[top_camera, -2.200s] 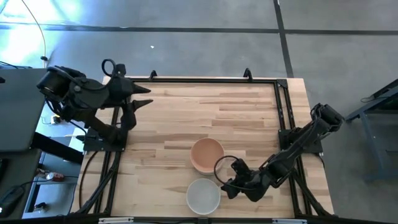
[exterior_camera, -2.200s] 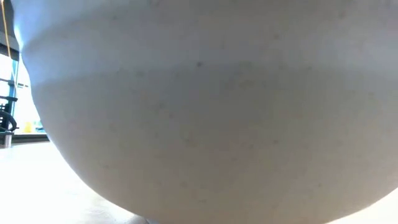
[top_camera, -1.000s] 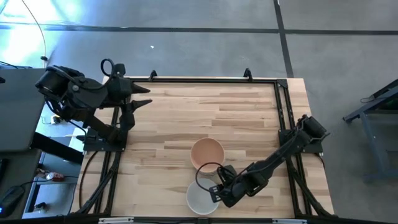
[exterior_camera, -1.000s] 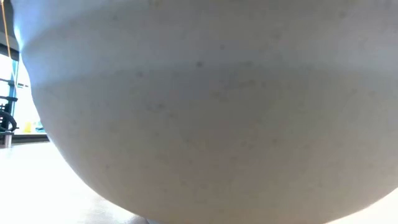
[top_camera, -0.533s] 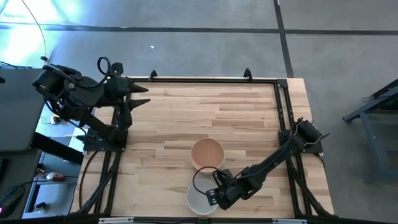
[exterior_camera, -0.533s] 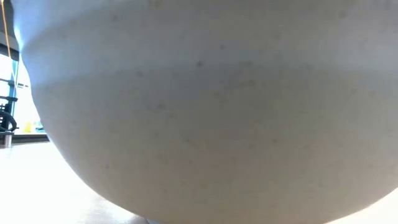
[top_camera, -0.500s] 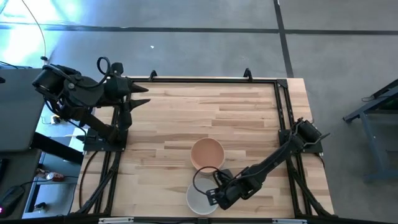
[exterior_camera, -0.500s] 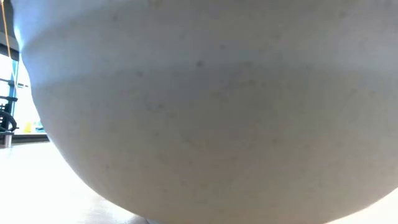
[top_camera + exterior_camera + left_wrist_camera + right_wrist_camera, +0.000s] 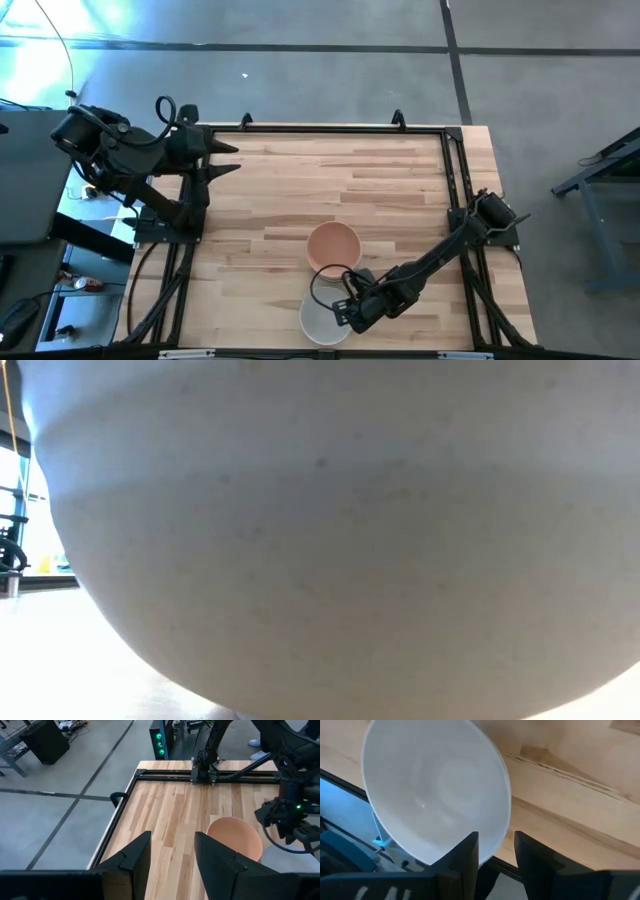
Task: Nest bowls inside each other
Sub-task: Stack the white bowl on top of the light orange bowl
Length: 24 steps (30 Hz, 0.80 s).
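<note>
Standing at the near edge of the worktop, I note two bowls in sight: a white bowl hard against the near edge and a peach-orange bowl just beyond it, the two close together but whether their rims touch I cannot tell.

The right tool sits low over the right side of the white bowl. In the right wrist view its fingers stand apart and straddle the bowl's rim, one finger inside, one outside, not clamped on it as far as I can see. The left tool waits at the far left corner, fingers apart, holding nothing.

Risks as I judge them:
- The white bowl is at the very edge. Any sideways push from the fingers before they close could slide it off the worktop.
- The wall is smooth and curved. A pinch on the rim alone may slip, and the bowl could tip or drop on lifting.
- The peach-orange bowl is close by. Swinging the white bowl up at a tilt could knock it or shove it away, spoiling the nesting line-up.
- The low view is filled by the white bowl's side, so that camera gives no check on clearance.
</note>
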Each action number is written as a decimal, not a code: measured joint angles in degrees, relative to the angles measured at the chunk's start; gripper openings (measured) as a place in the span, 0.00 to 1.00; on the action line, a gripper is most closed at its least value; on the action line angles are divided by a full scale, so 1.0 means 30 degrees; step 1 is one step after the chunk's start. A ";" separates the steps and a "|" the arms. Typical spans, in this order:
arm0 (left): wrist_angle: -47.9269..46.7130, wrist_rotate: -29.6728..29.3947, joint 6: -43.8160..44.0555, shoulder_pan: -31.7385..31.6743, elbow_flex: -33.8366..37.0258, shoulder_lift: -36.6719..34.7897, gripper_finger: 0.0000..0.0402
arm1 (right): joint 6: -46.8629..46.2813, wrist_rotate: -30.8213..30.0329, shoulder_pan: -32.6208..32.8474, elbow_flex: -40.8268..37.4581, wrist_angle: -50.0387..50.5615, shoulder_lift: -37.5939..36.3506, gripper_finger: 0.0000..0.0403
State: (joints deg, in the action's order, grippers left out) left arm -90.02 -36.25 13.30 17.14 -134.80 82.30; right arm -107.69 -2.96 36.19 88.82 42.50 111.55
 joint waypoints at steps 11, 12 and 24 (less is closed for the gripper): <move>0.0006 -0.0138 0.0006 0.0076 0.0000 0.0007 0.35 | 0.0038 0.0722 -0.0012 -0.0022 -0.2843 0.1752 0.29; 0.0000 -0.0138 0.0006 0.0076 0.0000 0.0007 0.35 | 0.0038 0.0752 -0.0010 -0.0022 -0.2917 0.1818 0.29; 0.0000 -0.0022 -0.0137 0.0076 0.0000 0.0007 0.35 | 0.0378 0.0712 0.0078 -0.0022 -0.2342 0.1858 0.07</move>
State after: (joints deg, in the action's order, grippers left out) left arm -90.02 -36.32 12.89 17.37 -134.80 82.32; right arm -106.56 -0.83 36.42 88.75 35.47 117.12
